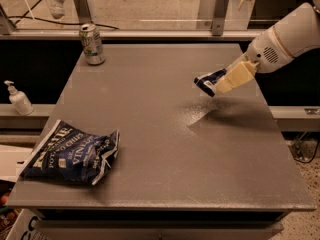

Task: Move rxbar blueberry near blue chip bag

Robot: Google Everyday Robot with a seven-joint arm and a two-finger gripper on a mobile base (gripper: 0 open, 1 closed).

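My gripper (220, 83) is over the right part of the grey table (165, 149), reaching in from the right on a white arm. It is shut on the rxbar blueberry (207, 81), a small dark navy bar with a white patch, held above the tabletop with its shadow below. The blue chip bag (70, 154), large, wrinkly, dark blue with white lettering, lies flat at the front left corner of the table, far from the bar.
A green and silver drink can (92, 44) stands at the table's back left corner. A white pump bottle (19, 99) stands on a ledge left of the table. A railing and posts run behind the table.
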